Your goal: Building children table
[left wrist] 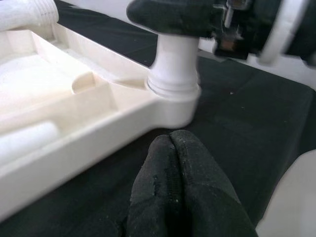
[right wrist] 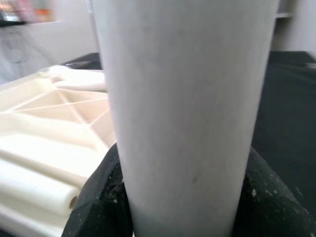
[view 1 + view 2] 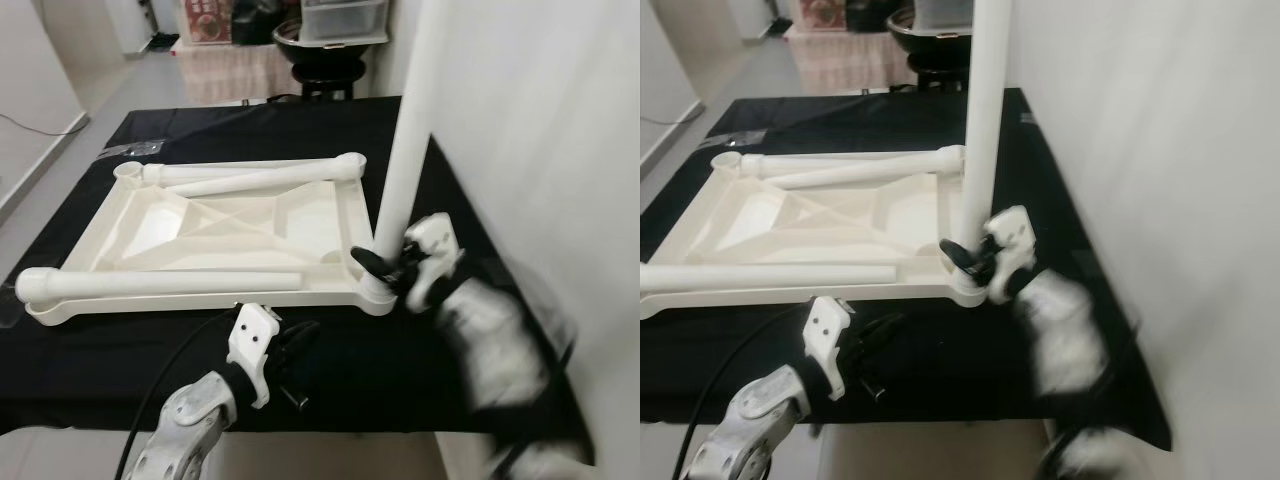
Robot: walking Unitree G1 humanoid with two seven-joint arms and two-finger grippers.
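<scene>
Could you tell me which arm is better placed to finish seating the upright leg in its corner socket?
Right. The right gripper is clamped around the upright leg just above the tabletop's corner socket. The left gripper is shut and empty on the black cloth.

Cream tabletop (image 3: 210, 225), white leg (image 3: 405, 150), black cloth (image 3: 400, 350).

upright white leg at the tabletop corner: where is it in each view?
Left eye view: upright leg, right of centre, rising from the near right corner socket of the upturned tabletop; right gripper clamps its base.
Right eye view: centre, same socket.
Left wrist view: top centre, base in the socket.
Right wrist view: close up, centre.
Shared landmark: the corner socket.
</scene>
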